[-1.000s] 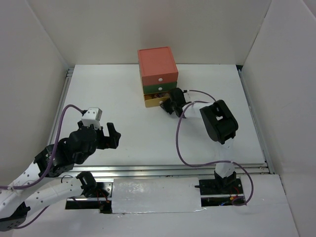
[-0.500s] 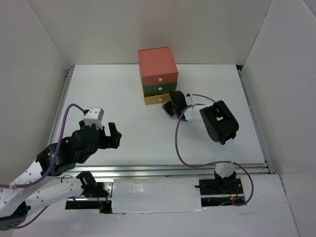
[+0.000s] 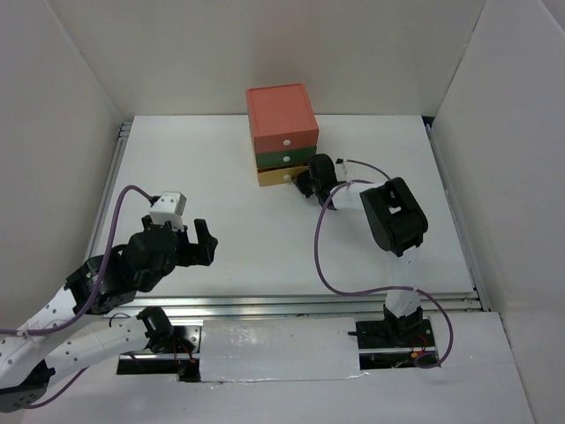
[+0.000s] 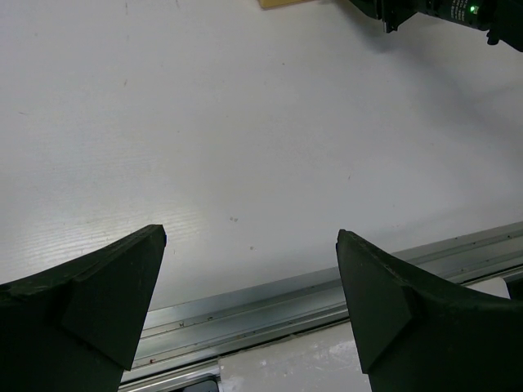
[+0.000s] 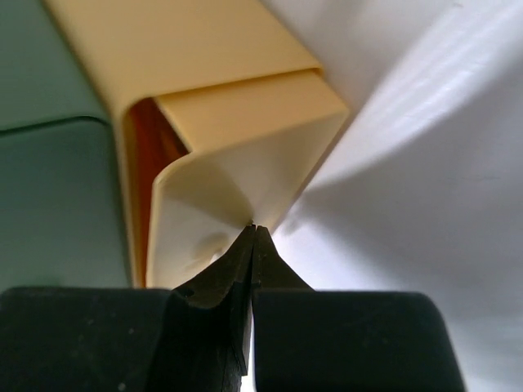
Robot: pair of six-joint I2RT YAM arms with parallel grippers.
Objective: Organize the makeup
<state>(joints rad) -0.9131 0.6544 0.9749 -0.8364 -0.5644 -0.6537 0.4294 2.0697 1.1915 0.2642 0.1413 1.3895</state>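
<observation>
White table (image 3: 212,177), stacked red, green and yellow drawer box (image 3: 281,119) near its far edge, bottom drawer (image 3: 279,177) seemingly ajar.

Yellow drawer (image 3: 278,177) further into the stack (image 3: 281,119), right fingers (image 5: 233,269) (tips together) closer to its front.

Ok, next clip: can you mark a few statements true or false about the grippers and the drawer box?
1. The right gripper is shut, its tips against the yellow drawer. True.
2. The left gripper grips a palette. False: it is open and holds nothing, above the table.
3. The red drawer is lowest in the stack. False: it is on top, and the yellow one is lowest.
4. The yellow drawer is not fully shut. True: the right wrist view shows a gap.
</observation>
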